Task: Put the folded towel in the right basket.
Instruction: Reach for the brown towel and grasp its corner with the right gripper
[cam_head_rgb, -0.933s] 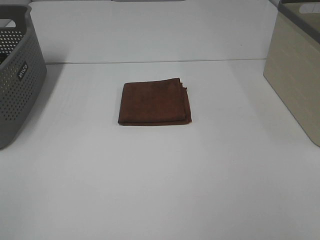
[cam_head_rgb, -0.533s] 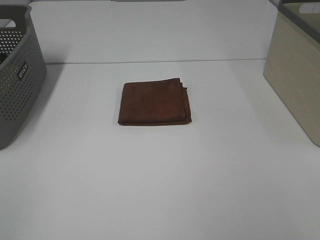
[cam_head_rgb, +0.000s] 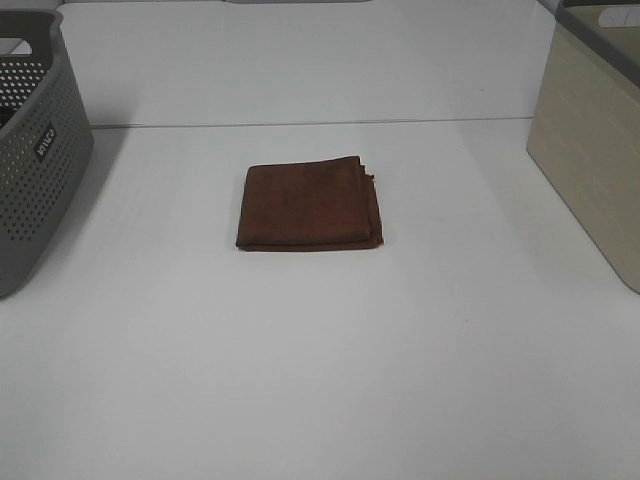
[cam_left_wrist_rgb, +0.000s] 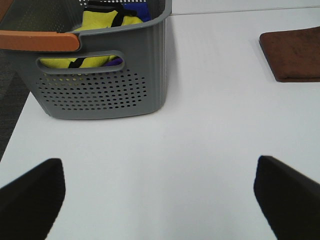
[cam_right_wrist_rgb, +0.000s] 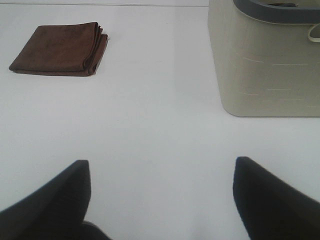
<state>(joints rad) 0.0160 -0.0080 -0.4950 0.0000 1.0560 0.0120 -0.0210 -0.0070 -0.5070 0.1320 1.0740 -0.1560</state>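
Lying flat on the white table (cam_head_rgb: 320, 380), the folded brown towel (cam_head_rgb: 310, 206) is a neat square with nothing touching it. Its stacked layers show along the edge that faces the beige basket (cam_head_rgb: 590, 150). That basket stands well apart from the towel on the right, with a dark rim around its top, and the towel is not in it. On the opposite side of the towel, also well apart, stands the grey basket (cam_head_rgb: 30, 170), its wall full of small holes. The left wrist view shows yellow cloth (cam_left_wrist_rgb: 107, 20) inside it with a bit of blue beside it, and an orange strip (cam_left_wrist_rgb: 40, 41) at its rim.

The left gripper (cam_left_wrist_rgb: 159, 162) is held over bare table, well short of the towel and nearer the grey basket. Its two dark fingers (cam_left_wrist_rgb: 32, 200) are spread wide and have hold of nothing.

The right gripper (cam_right_wrist_rgb: 161, 162) is likewise well apart from the towel, over bare table on the towel's beige-basket side. Its fingers (cam_right_wrist_rgb: 55, 200) are also spread wide, with only the white surface showing between them.
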